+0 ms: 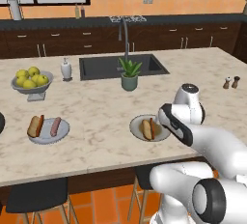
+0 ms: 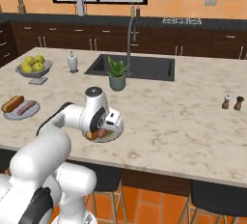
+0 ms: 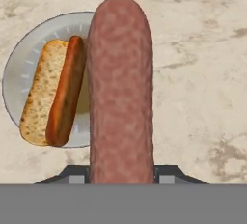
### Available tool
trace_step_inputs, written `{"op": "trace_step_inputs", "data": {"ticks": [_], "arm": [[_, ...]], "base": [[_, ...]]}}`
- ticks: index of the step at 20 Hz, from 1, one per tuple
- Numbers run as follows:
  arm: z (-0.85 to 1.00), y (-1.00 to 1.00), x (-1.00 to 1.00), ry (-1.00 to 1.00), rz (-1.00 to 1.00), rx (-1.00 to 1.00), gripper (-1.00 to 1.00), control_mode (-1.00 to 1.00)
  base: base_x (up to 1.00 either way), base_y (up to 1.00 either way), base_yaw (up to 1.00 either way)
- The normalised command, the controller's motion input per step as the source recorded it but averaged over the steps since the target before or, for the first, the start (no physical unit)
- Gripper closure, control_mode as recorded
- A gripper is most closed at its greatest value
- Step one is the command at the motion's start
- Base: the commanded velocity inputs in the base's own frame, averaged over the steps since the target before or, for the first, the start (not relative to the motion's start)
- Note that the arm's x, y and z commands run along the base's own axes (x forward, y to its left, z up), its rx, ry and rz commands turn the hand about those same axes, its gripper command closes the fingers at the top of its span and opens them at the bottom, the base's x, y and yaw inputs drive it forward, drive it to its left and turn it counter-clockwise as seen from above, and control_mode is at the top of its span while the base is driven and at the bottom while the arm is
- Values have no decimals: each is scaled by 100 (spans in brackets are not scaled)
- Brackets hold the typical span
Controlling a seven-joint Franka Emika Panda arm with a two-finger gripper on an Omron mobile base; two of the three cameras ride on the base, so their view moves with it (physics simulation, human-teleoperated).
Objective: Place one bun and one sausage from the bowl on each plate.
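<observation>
Hand view: gripper (image 3: 120,179) clamped on a sausage (image 3: 120,88), hovering over plate (image 3: 29,59) w/ bun (image 3: 41,92) already on it.

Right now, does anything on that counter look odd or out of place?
Nothing is spilled or broken. The gripper holds a sausage over the near plate, which already holds a bun. The far plate has its bun and sausage side by side.

Two plates (image 1: 48,136) (image 1: 137,126), two buns (image 1: 34,126) (image 1: 145,129), four sausages (image 1: 55,126) (image 3: 120,92).
</observation>
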Motion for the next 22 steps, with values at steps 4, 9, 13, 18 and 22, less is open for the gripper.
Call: {"op": "trace_step_inputs", "data": {"ticks": [4, 9, 13, 18, 22], "arm": [[-36, 6, 56, 0, 0, 0, 100, -100], [-26, 1, 40, 0, 0, 0, 100, -100], [-40, 0, 16, 0, 0, 0, 100, -100], [-27, 0, 13, 0, 0, 0, 100, -100], [-1, 0, 28, 0, 0, 0, 100, -100]], "base": [[0, 0, 0], [0, 0, 0], [0, 0, 0], [0, 0, 0], [0, 0, 0]]}}
